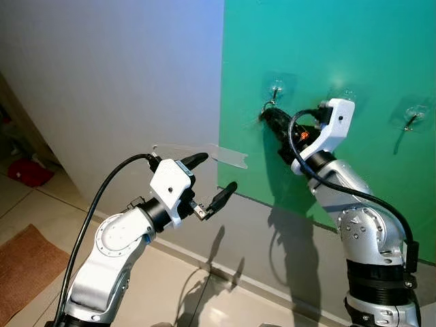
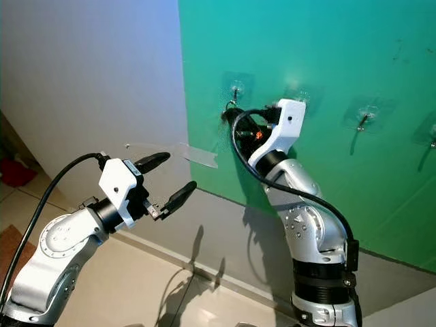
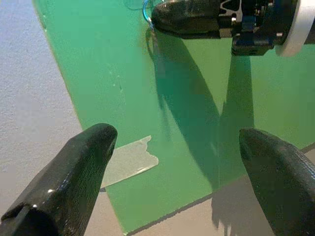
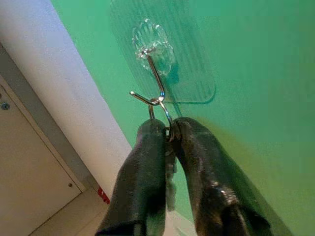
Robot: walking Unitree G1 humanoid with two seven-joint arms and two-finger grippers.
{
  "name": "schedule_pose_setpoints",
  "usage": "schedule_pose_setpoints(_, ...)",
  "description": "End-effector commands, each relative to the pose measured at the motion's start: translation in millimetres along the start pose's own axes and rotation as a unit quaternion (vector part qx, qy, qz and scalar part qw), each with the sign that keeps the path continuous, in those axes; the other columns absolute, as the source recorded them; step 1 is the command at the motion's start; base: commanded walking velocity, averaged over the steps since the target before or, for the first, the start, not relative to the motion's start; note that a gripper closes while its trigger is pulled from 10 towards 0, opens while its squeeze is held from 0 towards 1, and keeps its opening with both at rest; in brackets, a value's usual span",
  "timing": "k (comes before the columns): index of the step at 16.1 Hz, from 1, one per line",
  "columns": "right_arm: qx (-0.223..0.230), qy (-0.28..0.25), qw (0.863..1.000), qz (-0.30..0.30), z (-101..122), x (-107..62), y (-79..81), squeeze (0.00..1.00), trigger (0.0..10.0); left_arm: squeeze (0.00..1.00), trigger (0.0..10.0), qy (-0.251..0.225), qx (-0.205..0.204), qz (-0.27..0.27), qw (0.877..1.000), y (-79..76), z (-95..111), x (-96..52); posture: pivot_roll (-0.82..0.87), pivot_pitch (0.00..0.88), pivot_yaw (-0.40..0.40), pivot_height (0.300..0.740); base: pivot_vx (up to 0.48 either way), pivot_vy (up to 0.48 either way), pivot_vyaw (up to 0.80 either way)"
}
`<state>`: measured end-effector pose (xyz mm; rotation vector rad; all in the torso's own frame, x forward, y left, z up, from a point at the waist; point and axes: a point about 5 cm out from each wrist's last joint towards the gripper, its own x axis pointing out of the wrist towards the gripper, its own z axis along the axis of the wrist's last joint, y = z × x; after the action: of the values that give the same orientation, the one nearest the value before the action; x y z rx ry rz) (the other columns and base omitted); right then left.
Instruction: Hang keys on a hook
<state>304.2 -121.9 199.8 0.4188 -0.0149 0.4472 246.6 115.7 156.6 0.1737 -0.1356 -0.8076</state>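
Head stereo pair: looks forward and down at the green panel — both eyes share both arms.
Left wrist: farther back, facing the panel.
Right wrist: very near one hook — close-up.

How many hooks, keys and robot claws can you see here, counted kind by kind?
Clear adhesive hooks on the green board: 4 (leftmost hook, then)
Key rings: 1 (key ring, pinched at the leftmost hook)
Grippers: 2 (right gripper, left gripper)
Strips of clear tape: 1 (tape)
Total: 8
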Motion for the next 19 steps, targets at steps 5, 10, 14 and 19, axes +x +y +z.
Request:
schedule_pose_setpoints(5, -0.025, 0.046, 0.998, -0.025, -21, -14.2, -9.1, 1.00, 10.0, 0.00, 10.0, -0.009, 0.010, 0.033, 0.999, 5.6, 1, 3.5, -0.07, 0.000, 0.001, 0.740, 0.000, 0.000, 0.00)
schedule_pose_setpoints(10, -0.089, 0.101, 0.988, -0.077, -54, -45.3, -25.0, 0.00, 10.0, 0.00, 10.0, 0.040, -0.001, 0.186, 0.982, 25.5, -19, -12.0, -0.08, 0.000, -0.025, 0.740, 0.000, 0.000, 0.00)
schedule_pose_setpoints(14, -0.177, 0.105, 0.967, -0.148, -64, -53.3, -37.0, 0.00, 10.0, 0.00, 10.0, 0.094, -0.011, 0.271, 0.958, 36.7, -39, -28.9, -0.09, 0.000, -0.035, 0.740, 0.000, 0.000, 0.00)
schedule_pose_setpoints(19, -0.197, 0.088, 0.957, -0.193, -59, -61.2, -53.1, 0.00, 10.0, 0.00, 10.0, 0.095, 0.004, 0.275, 0.957, 39.3, -37, -27.3, -0.10, 0.000, -0.036, 0.740, 0.000, 0.224, 0.00)
